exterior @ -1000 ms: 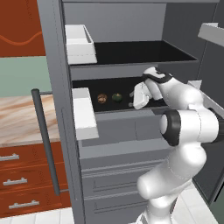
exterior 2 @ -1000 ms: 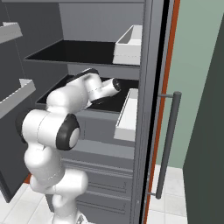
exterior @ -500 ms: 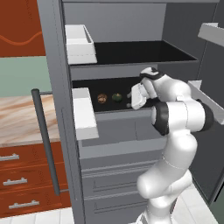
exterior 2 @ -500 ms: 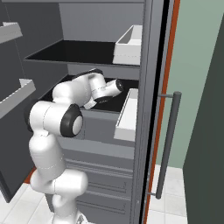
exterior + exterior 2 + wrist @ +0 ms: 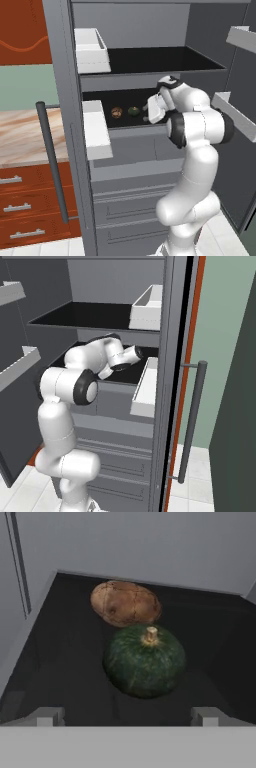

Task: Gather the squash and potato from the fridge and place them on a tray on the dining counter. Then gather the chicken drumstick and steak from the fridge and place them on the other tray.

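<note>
While the arm reaches deep into the open fridge point(image 5: 150, 30), the fingers point(image 5: 127, 716) stand spread wide and empty, lined up on the squash point(image 5: 145, 660) so that it sits centred between the 2 tips in the hand view. That alignment looks deliberate: the dark green squash is the nearer of the 2 vegetables on the black shelf point(image 5: 60, 662), with its stem pointing up, and the open span seems enough to straddle its round body. Just behind it, touching or nearly so, lies the potato point(image 5: 125, 604), brown and mottled. From the left base view both lumps rest side by side on the shelf, potato point(image 5: 116, 112) beside squash point(image 5: 133, 110), close ahead of the hand. Nothing has been picked yet, so the gathering is at its start.
</note>
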Controlling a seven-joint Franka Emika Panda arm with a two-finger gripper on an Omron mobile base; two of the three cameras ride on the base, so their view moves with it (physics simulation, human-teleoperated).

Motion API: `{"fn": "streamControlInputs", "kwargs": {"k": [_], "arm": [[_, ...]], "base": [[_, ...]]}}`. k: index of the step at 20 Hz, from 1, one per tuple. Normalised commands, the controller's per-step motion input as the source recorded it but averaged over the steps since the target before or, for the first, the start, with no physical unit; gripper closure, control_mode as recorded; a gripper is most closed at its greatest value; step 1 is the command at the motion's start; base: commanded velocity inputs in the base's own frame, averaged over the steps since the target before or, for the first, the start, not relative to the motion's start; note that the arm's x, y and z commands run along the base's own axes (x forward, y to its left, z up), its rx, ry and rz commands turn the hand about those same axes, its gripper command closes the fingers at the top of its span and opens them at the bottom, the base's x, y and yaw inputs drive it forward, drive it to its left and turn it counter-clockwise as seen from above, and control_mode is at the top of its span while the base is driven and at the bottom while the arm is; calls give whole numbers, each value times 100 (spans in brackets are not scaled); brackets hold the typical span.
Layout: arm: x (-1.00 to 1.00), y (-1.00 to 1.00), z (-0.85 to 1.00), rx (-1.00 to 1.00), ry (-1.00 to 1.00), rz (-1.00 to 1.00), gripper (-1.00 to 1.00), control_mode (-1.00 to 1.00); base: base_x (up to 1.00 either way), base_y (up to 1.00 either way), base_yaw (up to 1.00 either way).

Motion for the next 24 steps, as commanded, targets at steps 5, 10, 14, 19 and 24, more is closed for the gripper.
{"fn": "streamControlInputs", "kwargs": {"k": [5,10,14,19,24], "arm": [[24,17,0,0,0,4,-100,-100],[16,17,0,0,0,4,-100,-100],[4,9,0,0,0,4,-100,-100],[0,10,0,0,0,5,-100,-100],[0,18,0,0,0,6,-100,-100]], "base": [[0,0,0],[0,0,0],[0,0,0],[0,0,0],[0,0,0]]}}
